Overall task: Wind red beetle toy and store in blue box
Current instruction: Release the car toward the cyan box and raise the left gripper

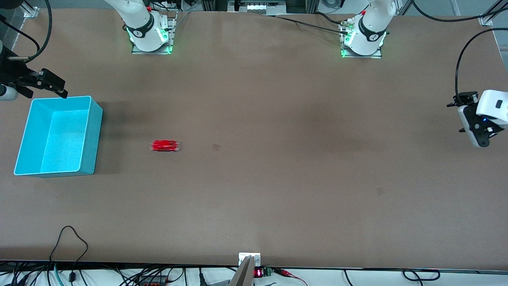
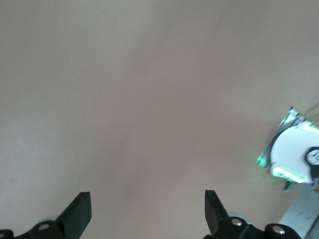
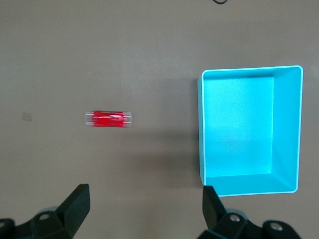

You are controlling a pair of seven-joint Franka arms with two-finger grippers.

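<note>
The red beetle toy (image 1: 165, 145) lies on the brown table beside the blue box (image 1: 89, 139), toward the table's middle, and looks smeared along its length. The box stands empty at the right arm's end of the table. My right gripper (image 1: 43, 85) is open and empty, up in the air over the table beside the box's rim. In the right wrist view the toy (image 3: 108, 119) and the box (image 3: 249, 70) both show, well clear of the open right gripper (image 3: 144, 209). My left gripper (image 1: 465, 119) is open and empty over the left arm's end of the table; the left wrist view shows it (image 2: 147, 214) over bare table.
The right arm's base (image 1: 150, 33) and the left arm's base (image 1: 364, 37) stand along the table's top edge; the left base also shows in the left wrist view (image 2: 294, 154). Cables (image 1: 71, 242) lie along the edge nearest the front camera.
</note>
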